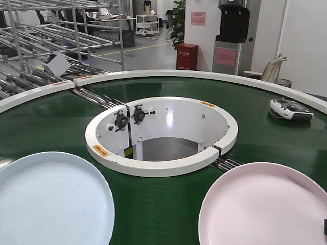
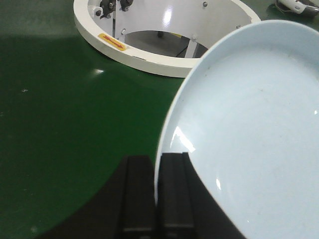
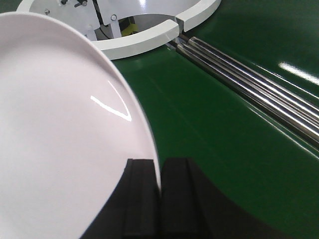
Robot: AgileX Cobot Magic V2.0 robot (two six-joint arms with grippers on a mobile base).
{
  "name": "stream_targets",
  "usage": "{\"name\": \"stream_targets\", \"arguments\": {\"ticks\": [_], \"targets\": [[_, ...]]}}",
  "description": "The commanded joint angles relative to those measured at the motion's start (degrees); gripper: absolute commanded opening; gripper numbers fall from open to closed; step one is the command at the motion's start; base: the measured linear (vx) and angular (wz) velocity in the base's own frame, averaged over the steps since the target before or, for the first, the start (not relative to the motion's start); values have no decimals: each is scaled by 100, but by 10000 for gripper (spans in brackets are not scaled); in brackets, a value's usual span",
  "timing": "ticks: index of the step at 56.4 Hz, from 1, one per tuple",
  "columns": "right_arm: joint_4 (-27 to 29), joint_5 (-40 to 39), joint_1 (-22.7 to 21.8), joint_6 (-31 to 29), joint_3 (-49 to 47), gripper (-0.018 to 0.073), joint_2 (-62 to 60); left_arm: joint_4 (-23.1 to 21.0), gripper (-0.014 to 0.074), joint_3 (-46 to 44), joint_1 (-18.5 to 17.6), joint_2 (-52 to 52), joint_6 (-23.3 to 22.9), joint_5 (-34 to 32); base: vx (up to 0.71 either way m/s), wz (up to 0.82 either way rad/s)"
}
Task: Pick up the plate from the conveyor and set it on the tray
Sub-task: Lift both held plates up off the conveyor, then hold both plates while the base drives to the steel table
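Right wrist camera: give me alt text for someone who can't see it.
The right claw pinches the rim of the pale pink plate, which fills the frame's left side. Beside it lies the dark green conveyor, crossed by steel rollers, with its white inner ring at top.

Ring sticker (image 2: 112, 42) and wall sign (image 1: 198, 18) both illegible.

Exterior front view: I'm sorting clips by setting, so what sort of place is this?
Probably an industrial workshop or factory test hall: a green-belted ring-shaped conveyor, steel roller racks behind it, and a red cabinet on a line-marked floor.
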Motion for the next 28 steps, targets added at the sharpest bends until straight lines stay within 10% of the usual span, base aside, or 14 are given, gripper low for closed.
{"name": "stream_targets", "arguments": {"ticks": [1,28], "targets": [[-194,-405,-20,17,-161,-9,-20,-144,-6,-176,-31,-42,-10,-502,0,0],[-194,-411,-20,17,-161,-9,-14,-144,-6,-176,-31,-42,-10,-497,-6,-18]]}}
